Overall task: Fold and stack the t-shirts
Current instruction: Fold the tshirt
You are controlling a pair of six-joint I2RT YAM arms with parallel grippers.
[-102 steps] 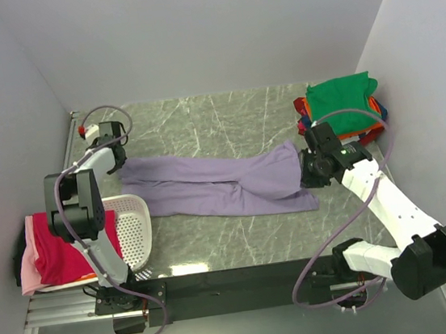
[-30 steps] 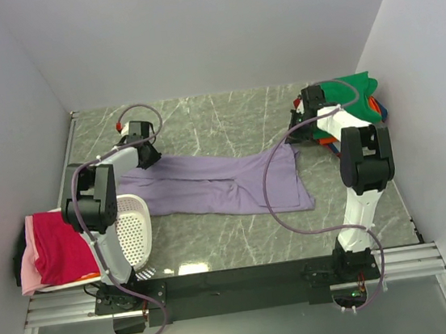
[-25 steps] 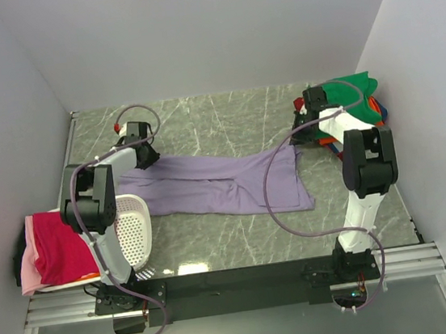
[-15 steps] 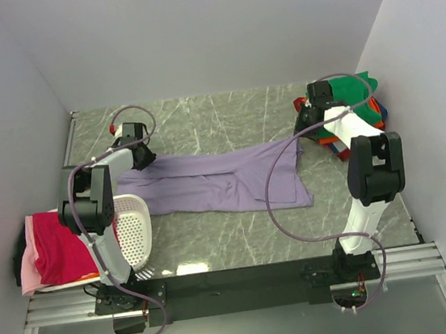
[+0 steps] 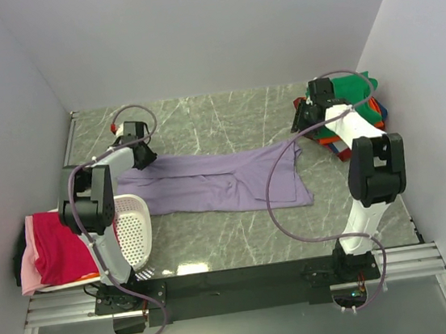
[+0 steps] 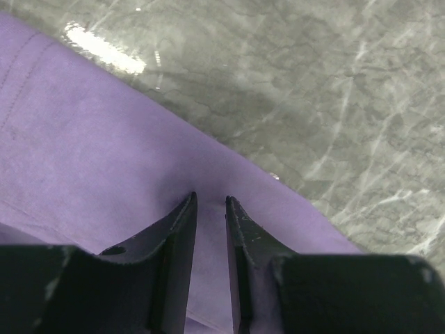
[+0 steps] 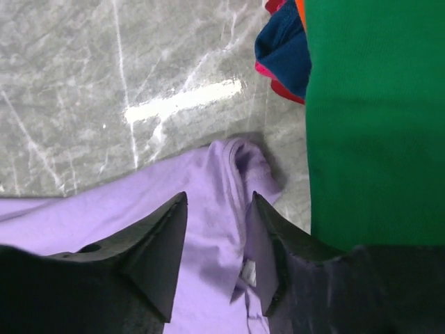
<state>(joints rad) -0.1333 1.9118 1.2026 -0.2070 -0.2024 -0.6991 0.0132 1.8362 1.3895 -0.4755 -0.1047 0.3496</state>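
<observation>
A lavender t-shirt (image 5: 217, 182) lies flat across the middle of the table. My left gripper (image 5: 142, 156) is low over its far left corner. In the left wrist view the gripper (image 6: 208, 198) has its jaws a narrow gap apart, with flat purple cloth (image 6: 83, 139) showing between them. My right gripper (image 5: 303, 121) is at the far right corner, by the collar. In the right wrist view it (image 7: 219, 196) is open wide over the collar (image 7: 243, 156). A folded stack with a green shirt (image 5: 348, 90) on top sits at the far right.
The green shirt (image 7: 375, 125) lies just right of my right fingers, with blue (image 7: 288, 56) and red edges beneath it. A white perforated basket (image 5: 133, 227) stands at the near left. A magenta-red shirt (image 5: 58, 248) lies over a pink one (image 5: 29, 276) beside it. Walls close in on three sides.
My right arm swung from the shirt's near right side to its far right corner. My left gripper shifted slightly right. The shirt's far edge now lies straighter and the cloth spreads about as wide as before.
</observation>
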